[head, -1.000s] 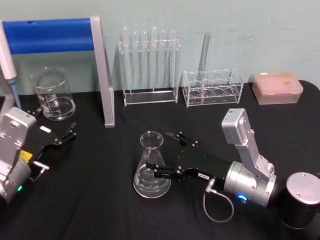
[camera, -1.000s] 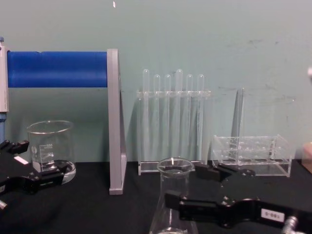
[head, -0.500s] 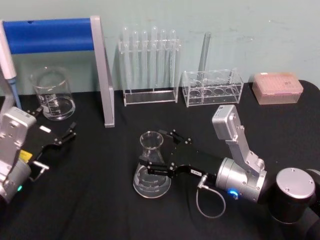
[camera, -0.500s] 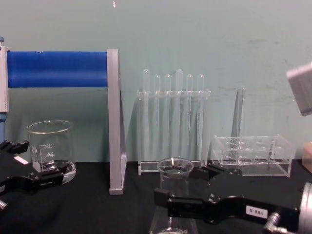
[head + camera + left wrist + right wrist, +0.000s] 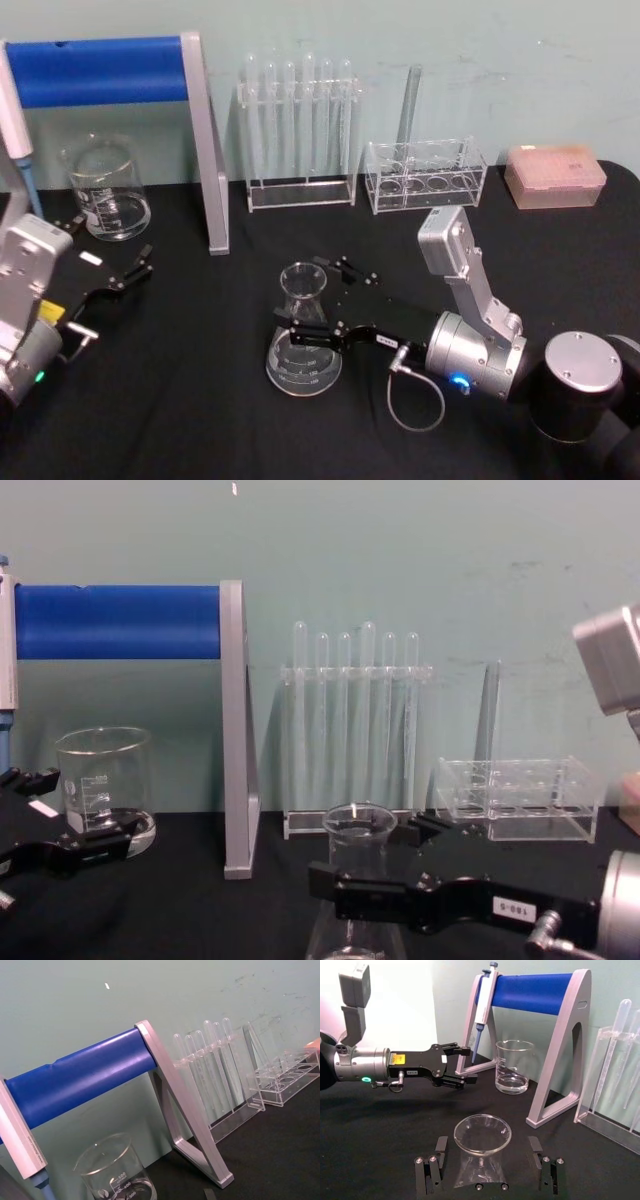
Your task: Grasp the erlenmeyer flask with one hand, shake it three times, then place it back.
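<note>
The erlenmeyer flask [image 5: 303, 335] stands upright on the black table, in the middle near the front. My right gripper [image 5: 318, 300] reaches in from the right and is open, one finger on each side of the flask's neck. In the right wrist view the flask's rim [image 5: 482, 1134] sits between the two fingers [image 5: 432, 1166] with a gap on both sides. The chest view shows the near finger [image 5: 400, 900] crossing in front of the flask [image 5: 358, 825] just below the rim. My left gripper [image 5: 110, 243] rests open at the left, by the beaker, holding nothing.
A glass beaker [image 5: 105, 190] stands at the back left beside a blue-barred stand [image 5: 205, 150] with a pipette [image 5: 15, 120] hanging on it. A test tube rack [image 5: 300, 130], a second clear rack [image 5: 425, 175] and a pink tip box [image 5: 555, 175] line the back.
My right gripper has slid left toward the flask, so its open fingers now reach past the neck on both sides. The flask and the left arm have not moved.
</note>
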